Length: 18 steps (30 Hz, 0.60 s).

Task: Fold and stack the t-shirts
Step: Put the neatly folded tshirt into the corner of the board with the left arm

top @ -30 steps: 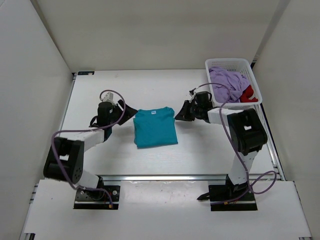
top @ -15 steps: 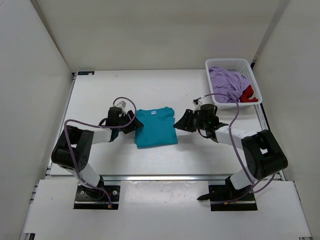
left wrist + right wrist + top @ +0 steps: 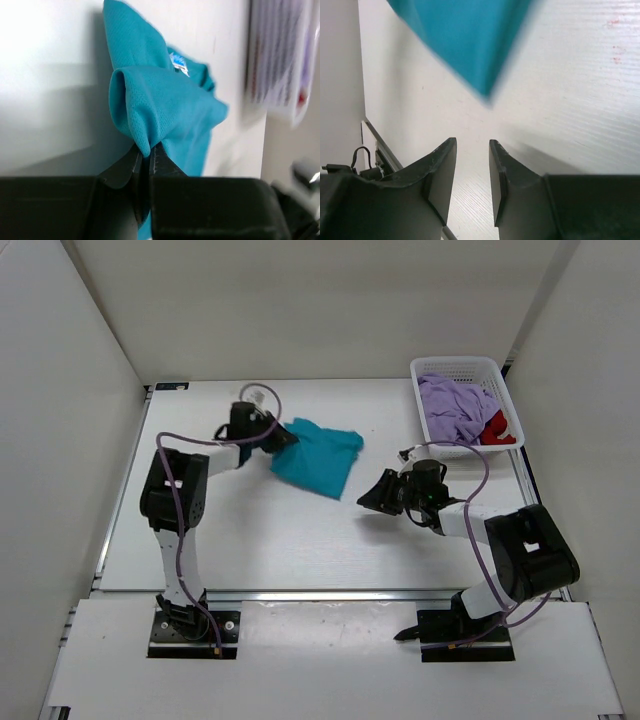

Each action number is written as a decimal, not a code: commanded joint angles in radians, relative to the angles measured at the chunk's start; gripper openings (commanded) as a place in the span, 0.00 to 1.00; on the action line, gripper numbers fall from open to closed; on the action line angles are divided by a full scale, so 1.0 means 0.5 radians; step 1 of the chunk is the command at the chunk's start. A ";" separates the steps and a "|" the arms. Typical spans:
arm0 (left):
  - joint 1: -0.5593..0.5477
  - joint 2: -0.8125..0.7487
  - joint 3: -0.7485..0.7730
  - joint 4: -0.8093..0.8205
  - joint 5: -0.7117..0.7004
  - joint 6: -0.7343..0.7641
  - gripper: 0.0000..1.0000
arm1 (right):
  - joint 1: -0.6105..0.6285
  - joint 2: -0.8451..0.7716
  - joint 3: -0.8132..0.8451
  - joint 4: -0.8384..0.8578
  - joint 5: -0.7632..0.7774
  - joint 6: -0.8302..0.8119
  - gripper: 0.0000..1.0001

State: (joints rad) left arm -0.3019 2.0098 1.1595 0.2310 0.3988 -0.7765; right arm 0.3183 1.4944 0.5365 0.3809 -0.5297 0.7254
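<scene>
On the desk (image 3: 300, 540), seen from above, somewhat toward the far edge and left of the middle: the teal t-shirt (image 3: 318, 462), folded into a compact packet, skewed, long axis running from far-left to near-right. Gripped at its far-left corner by the left claw (image 3: 281, 438), clamped tight on the cloth. Directly right of that claw, then, and touching it. A short way from the packet's near-right tip, toward the right edge: the right claw (image 3: 372, 496), parted, holding nothing, aimed left at the shirt. Left arm plainly the nearer. At the far-right corner, the white basket (image 3: 455, 364), with the lavender t-shirt (image 3: 450, 405) and the red t-shirt (image 3: 497, 426) heaped inside, unfolded.

From the left wrist: a puckered ridge of teal cloth pinched between the two dark fingers (image 3: 122, 170), no gap showing. Beyond the pinch, the rest of the shirt trailing away over the desk, fine-knit, matte, a white neck label (image 3: 177, 61) uppermost. The pinched part raised off the desk.

From the right wrist: both fingers a modest way apart, bare desk between. Ahead, a pointed teal corner, blurred, clear of the fingertips.

Judged next: setting the packet down square, probably a left-arm job alone. Some risk of the layers slipping open under a one-corner hold.
</scene>
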 commanded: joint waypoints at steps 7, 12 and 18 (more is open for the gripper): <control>1.023 -0.025 0.320 -0.110 -0.132 -0.119 0.04 | 0.020 0.103 0.053 0.122 -0.171 -0.040 0.31; 1.312 0.085 0.148 0.087 -0.068 -0.312 0.39 | 0.100 0.104 0.083 0.076 -0.156 -0.092 0.30; 1.420 0.186 0.144 0.192 0.012 -0.417 0.78 | 0.170 0.104 0.074 0.042 -0.174 -0.104 0.30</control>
State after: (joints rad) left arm 0.4297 2.1025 1.2060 0.2832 0.3450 -0.9562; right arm 0.3939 1.5490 0.5503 0.3820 -0.6022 0.6987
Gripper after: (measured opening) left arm 0.773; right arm 0.302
